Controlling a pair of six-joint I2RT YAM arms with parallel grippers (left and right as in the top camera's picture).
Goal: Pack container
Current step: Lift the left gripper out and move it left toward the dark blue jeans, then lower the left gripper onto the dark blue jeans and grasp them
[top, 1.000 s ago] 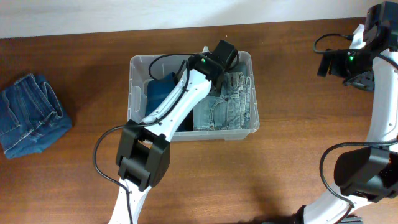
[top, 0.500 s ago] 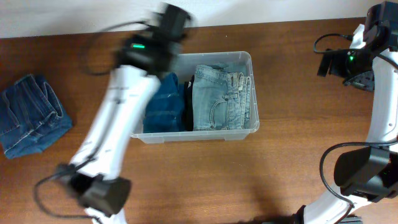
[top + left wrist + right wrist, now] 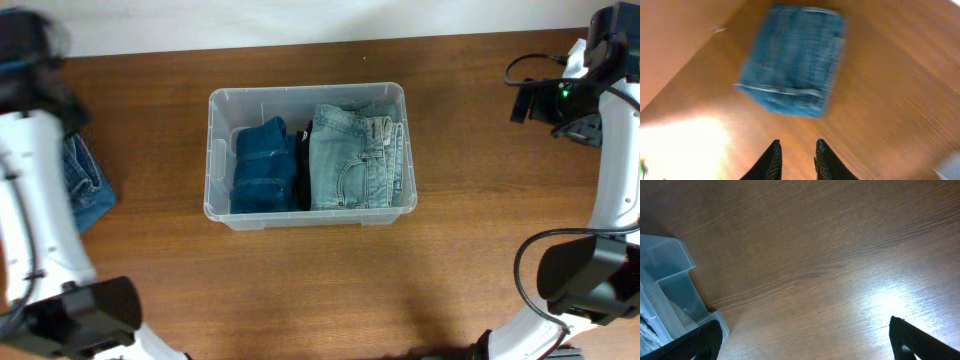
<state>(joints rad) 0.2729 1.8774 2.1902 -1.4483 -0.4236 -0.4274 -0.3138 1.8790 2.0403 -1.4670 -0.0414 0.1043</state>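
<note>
Overhead: the container (image 3: pixel 212 150) sits mid-table (image 3: pixel 300 290), well apart from both arms. Inside it, dark folded jeans (image 3: pixel 262 165) fill the left half and light jeans (image 3: pixel 355 160) the right, side by side. The loose jeans (image 3: pixel 90 188) lie at the far left edge, partly under the blurred left arm (image 3: pixel 30 220).

Left wrist: the left gripper (image 3: pixel 796 161) hangs above the loose jeans (image 3: pixel 792 60) — jaws parted a little, nothing between them. Picture is smeared, so detail is poor.

Right wrist: the right gripper (image 3: pixel 810 341) is spread wide and empty over bare wood, with a container corner (image 3: pixel 670 280) at the left.

My read: the step is fetching the loose jeans. Widen the jaws, centre on the fold, come straight down and pinch the whole stack — otherwise layers will likely unfold on the lift.
</note>
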